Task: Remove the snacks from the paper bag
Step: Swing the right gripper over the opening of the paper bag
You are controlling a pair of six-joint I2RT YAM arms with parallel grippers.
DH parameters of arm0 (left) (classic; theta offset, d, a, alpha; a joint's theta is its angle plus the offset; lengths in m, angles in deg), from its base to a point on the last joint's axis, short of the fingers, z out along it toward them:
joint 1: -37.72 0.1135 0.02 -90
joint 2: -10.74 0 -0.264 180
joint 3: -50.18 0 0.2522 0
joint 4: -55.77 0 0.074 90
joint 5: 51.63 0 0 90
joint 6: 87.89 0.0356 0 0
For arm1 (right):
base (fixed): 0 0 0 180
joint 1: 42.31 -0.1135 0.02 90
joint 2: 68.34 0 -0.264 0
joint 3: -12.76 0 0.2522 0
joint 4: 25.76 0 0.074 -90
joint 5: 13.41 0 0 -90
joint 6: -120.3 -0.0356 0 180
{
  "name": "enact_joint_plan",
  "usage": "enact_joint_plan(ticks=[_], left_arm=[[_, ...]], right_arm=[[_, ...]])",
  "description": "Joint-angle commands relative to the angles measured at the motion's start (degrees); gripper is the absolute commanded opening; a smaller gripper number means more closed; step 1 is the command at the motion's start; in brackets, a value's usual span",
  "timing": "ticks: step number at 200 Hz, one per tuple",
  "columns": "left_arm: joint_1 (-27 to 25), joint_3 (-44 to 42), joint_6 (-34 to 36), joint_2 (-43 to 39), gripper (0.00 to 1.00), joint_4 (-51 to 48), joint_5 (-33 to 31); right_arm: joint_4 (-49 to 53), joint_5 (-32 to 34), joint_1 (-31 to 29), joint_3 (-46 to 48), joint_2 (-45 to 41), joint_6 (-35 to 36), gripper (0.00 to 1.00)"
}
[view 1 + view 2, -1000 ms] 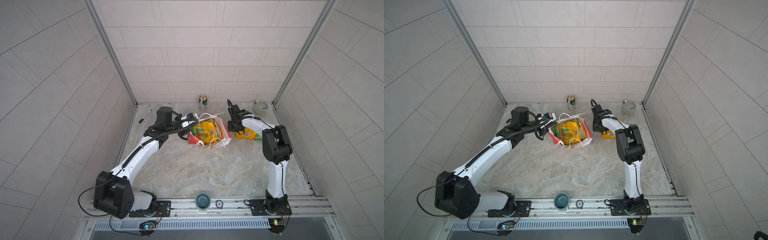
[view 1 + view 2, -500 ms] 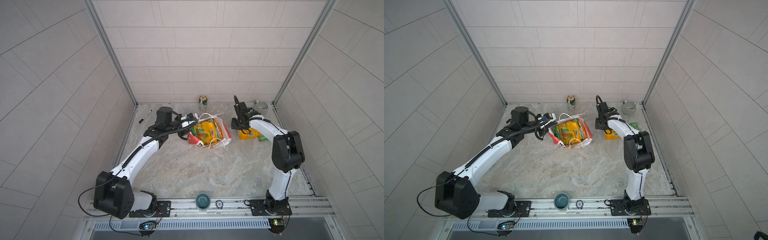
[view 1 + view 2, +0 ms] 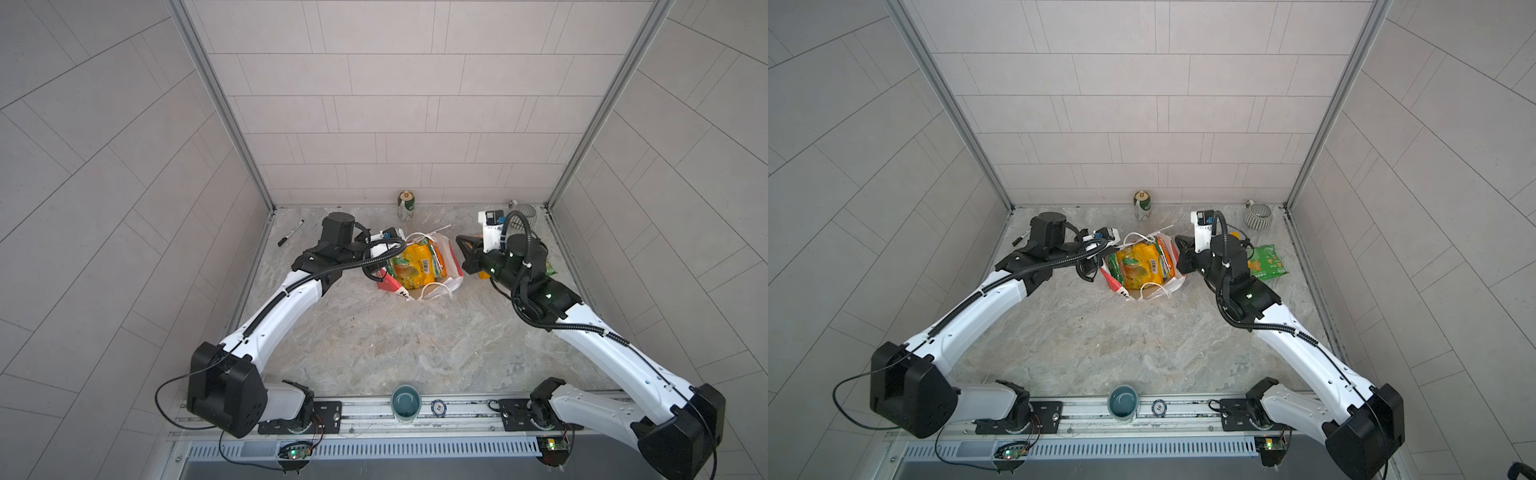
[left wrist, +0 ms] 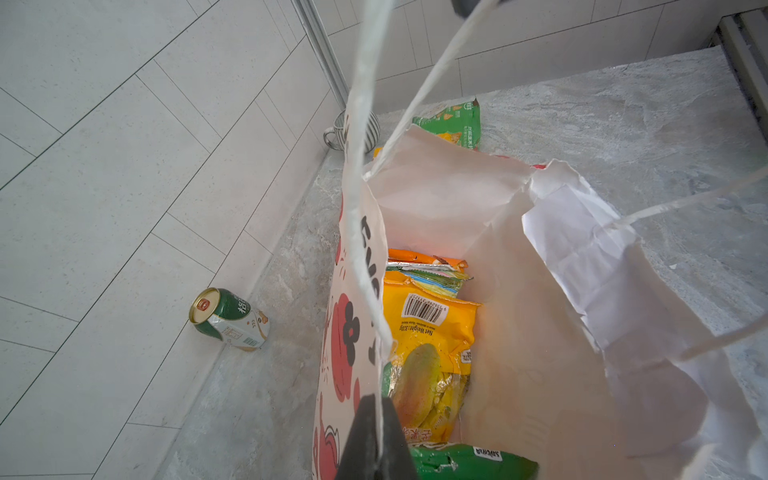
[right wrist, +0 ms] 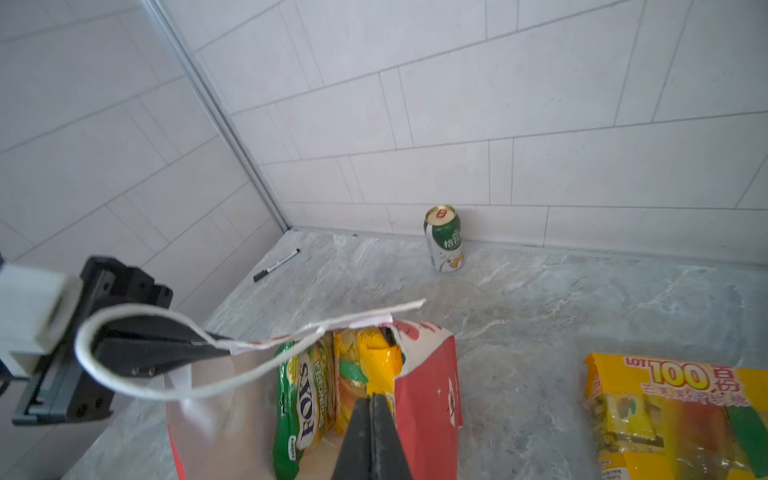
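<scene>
The paper bag lies open at the back middle in both top views, white with red sides. Snacks fill it: yellow, orange and green packets. My left gripper is shut on the bag's left rim beside a cord handle and holds it up. My right gripper is shut with nothing in it, at the bag's red right side, over the yellow packet. Outside the bag, to its right, lie a green packet and a yellow "100" packet.
A green-and-white drink can stands at the back wall. A black marker lies at the back left and a striped mug stands in the back right corner. A teal cup sits on the front rail.
The right arm's elbow has dropped and swung out to the right, and its shut gripper has come back to the bag's right edge. The left gripper and the bag's left rim have moved slightly right.
</scene>
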Motion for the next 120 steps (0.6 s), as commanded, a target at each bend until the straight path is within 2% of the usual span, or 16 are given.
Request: enact_joint_plan(ticks=[1,27,56,95,120], left_arm=[[-0.7,2.1,-0.6,-1.0,0.00,-0.9,0.6],[-0.9,2.1,-1.6,-1.5,0.00,-0.1,0.9],[-1.3,2.2,-3.4,-1.2,0.00,1.0,-1.6],[-1.4,3.3,-4.7,-0.6,0.00,0.5,-2.8],[-1.4,3.5,-5.3,-0.6,0.00,0.4,-1.0]], right_arm=[[-2.5,-3.3,-1.9,0.0,2.6,2.5,0.00],[-2.3,-2.3,-6.2,0.0,5.1,4.7,0.00],[-2.3,-0.7,-10.2,0.4,8.1,6.6,0.00],[-9.6,2.5,-13.9,8.8,7.7,6.8,0.00],[-14.9,4.3,-14.7,14.4,5.9,7.0,0.00]])
